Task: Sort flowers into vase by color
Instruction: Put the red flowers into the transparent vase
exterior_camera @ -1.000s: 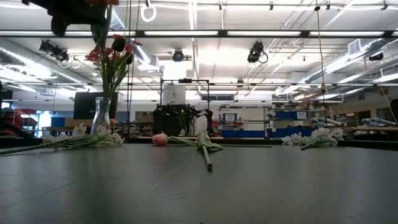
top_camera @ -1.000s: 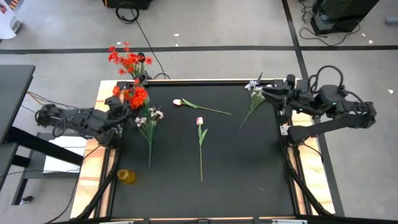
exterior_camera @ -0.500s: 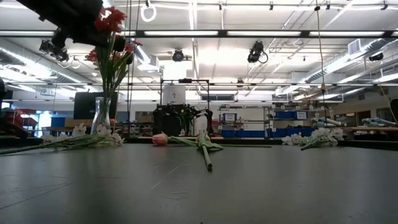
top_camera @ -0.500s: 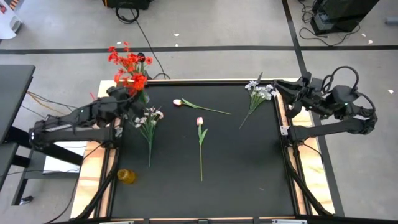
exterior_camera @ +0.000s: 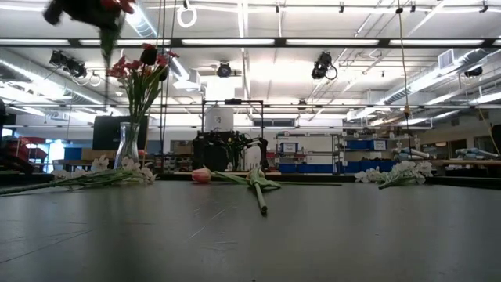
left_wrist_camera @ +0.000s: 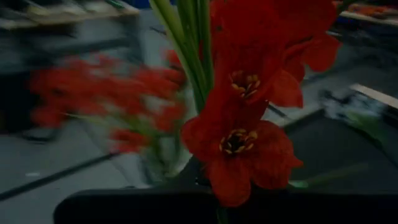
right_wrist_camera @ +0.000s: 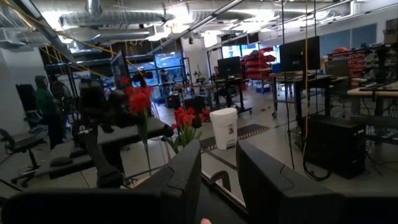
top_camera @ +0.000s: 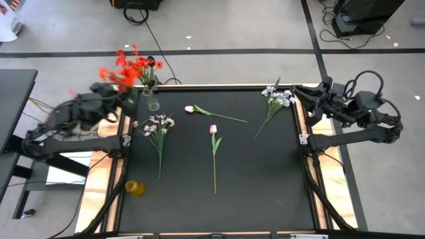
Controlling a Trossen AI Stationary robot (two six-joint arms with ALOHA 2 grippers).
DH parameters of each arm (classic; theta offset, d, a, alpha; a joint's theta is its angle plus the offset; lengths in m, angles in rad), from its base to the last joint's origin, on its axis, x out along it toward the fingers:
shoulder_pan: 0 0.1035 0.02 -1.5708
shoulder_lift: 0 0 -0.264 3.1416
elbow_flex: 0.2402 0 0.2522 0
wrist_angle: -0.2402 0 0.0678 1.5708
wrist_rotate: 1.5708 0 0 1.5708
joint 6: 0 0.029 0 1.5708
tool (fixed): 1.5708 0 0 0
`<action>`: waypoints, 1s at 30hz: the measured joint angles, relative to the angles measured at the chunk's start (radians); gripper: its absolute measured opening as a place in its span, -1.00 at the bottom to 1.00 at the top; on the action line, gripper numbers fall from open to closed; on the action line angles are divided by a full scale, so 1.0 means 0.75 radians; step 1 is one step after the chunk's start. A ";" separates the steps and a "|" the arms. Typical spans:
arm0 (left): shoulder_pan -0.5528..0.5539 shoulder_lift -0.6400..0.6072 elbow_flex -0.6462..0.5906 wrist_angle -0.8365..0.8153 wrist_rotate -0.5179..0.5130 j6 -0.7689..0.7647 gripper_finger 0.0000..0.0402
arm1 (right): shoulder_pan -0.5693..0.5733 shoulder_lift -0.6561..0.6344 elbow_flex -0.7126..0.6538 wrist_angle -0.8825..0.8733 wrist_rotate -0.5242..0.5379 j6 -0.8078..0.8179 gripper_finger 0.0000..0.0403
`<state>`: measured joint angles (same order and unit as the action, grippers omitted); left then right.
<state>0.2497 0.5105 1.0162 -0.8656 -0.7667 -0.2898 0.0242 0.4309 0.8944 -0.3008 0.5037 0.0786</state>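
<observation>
My left gripper (top_camera: 111, 93) is raised past the table's far left corner, shut on a red flower spray (top_camera: 109, 75). Its blooms (left_wrist_camera: 239, 140) fill the left wrist view. A glass vase (exterior_camera: 129, 145) stands at the far left of the table and holds more red flowers (top_camera: 137, 65). On the black mat lie a white spray (top_camera: 158, 126), two pink tulips (top_camera: 213, 130) (top_camera: 190, 109) and a second white spray (top_camera: 273, 99). My right gripper (right_wrist_camera: 217, 171) stands open above the table's far right corner, with nothing between its fingers. My left gripper holds the red spray by its green stems (left_wrist_camera: 193, 50). The blooms in front of the camera hide the place of contact. The spray is lifted clear of the table and of the vase, and a piece of stem (exterior_camera: 106, 39) hangs below the gripper.
A small yellow object (top_camera: 135, 188) sits at the mat's near left edge. Wooden strips (top_camera: 99, 179) border the mat on both sides. A dark table (top_camera: 13, 99) stands left of the left arm. People and workbenches show in the room beyond.
My left gripper has risen with the red spray, first toward the far edge beside the vase, then swung toward the table's left, past the corner. The spray stays clear of the table. My right gripper has drawn back from the white spray toward the right edge, then kept still.
</observation>
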 joint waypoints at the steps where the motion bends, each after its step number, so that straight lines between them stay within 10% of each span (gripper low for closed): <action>1: 0.000 -0.003 0.041 -0.028 -0.058 0.012 -0.96 | 0.000 0.000 0.000 0.000 0.000 0.000 -0.45; 8: 0.000 -0.016 0.076 0.046 -0.334 0.059 -0.96 | 0.000 0.000 0.000 0.000 0.000 0.000 -0.45; 16: 0.000 -0.029 -0.340 0.537 -0.463 0.038 -0.96 | 0.000 0.000 0.000 0.000 0.000 0.000 -0.45; 30: 0.078 -0.037 -0.417 1.063 -0.464 0.603 -0.97 | 0.000 0.001 0.000 0.000 -0.001 0.000 -0.45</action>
<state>0.3078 0.4824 0.7037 -0.0684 -1.1144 0.1624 0.0242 0.4313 0.8944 -0.3008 0.5034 0.0788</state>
